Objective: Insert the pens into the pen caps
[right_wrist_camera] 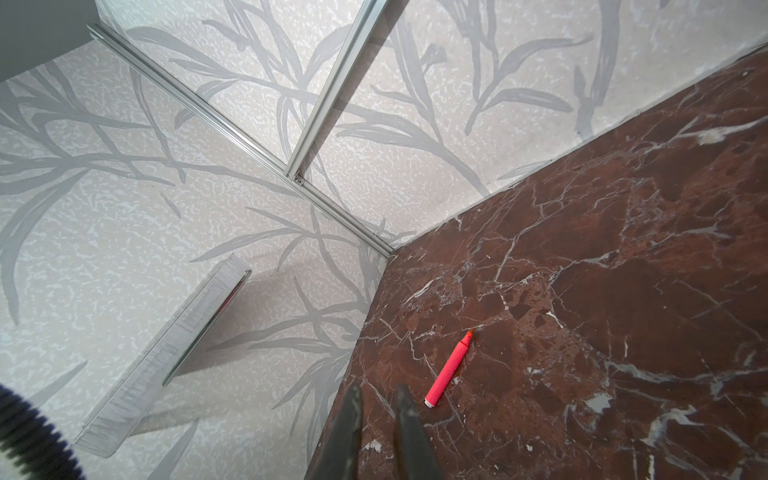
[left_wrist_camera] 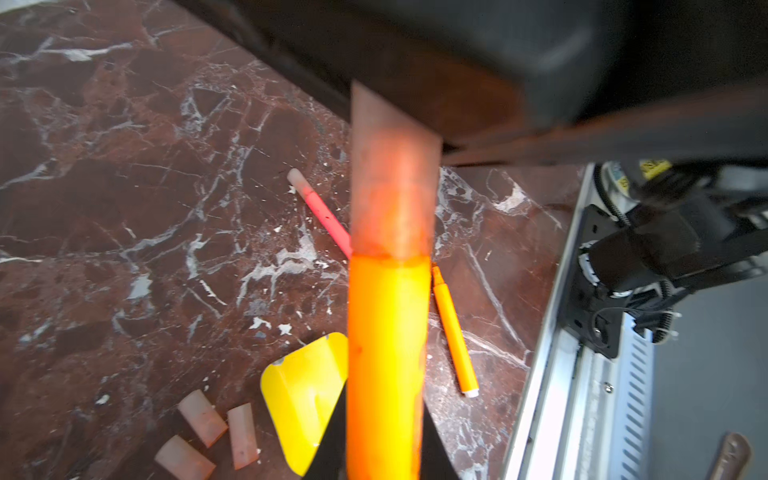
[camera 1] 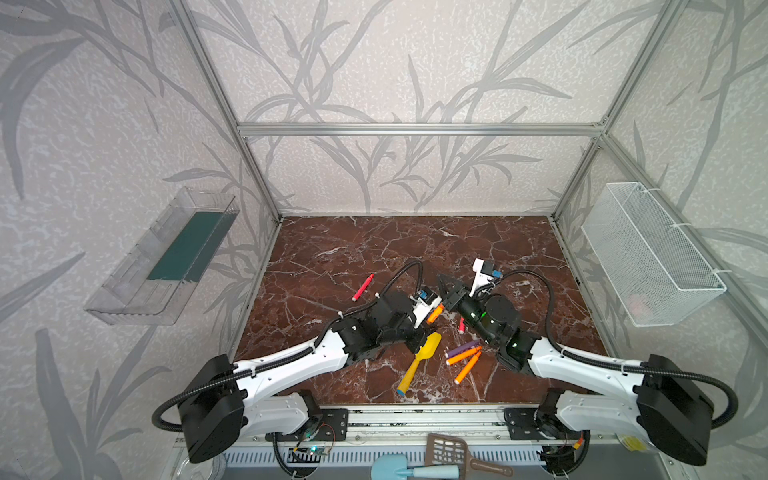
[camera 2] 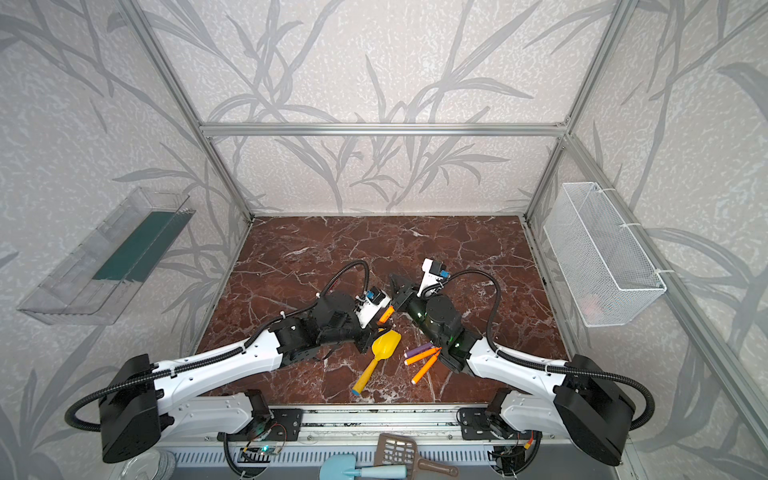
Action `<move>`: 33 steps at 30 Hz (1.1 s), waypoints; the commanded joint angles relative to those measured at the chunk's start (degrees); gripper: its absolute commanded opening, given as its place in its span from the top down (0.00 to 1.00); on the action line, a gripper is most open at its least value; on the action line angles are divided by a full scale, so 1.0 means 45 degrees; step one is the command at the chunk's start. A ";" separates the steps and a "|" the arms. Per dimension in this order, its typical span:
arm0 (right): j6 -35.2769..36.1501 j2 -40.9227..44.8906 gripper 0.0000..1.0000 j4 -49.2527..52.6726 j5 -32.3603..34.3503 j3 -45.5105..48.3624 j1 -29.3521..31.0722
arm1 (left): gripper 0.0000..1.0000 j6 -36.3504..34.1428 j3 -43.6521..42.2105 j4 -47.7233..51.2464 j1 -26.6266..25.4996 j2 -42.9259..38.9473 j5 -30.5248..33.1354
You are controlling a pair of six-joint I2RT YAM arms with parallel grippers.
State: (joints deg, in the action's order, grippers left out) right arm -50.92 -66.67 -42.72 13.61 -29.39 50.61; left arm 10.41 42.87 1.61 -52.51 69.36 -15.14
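I'm gripping orange pen in left gripper, cap sitting over tip; right gripper closed, looking empty. Pushing straight along pen axis should seat it fully.

Both top views look down from high in front onto the whole table. The left wrist view sits very close on an orange pen; the right wrist view faces the table's far corner.

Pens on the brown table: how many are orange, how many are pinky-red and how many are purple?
Slim orange marker pen: 2
Slim red-pink marker pen: 2
Slim purple marker pen: 1
Total: 5
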 commanded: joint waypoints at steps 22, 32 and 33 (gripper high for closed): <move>0.1638 0.2485 0.60 0.4438 -0.0522 0.0494 0.0980 | 1.00 0.1650 -0.0901 -0.5455 -0.1417 0.0059 0.0379; 0.1562 0.2951 0.60 0.4475 -0.0615 0.0647 0.0980 | 1.00 0.1480 -0.0847 -0.4688 -0.1417 0.0230 0.2028; 0.1613 0.3112 0.59 0.4586 -0.0550 0.0652 0.0980 | 1.00 0.1475 -0.0838 -0.4648 -0.1417 0.0282 0.2125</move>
State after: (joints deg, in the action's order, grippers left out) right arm -44.56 -54.85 -24.47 10.26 -27.49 55.07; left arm 17.56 38.39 -18.39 -58.98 71.02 -9.78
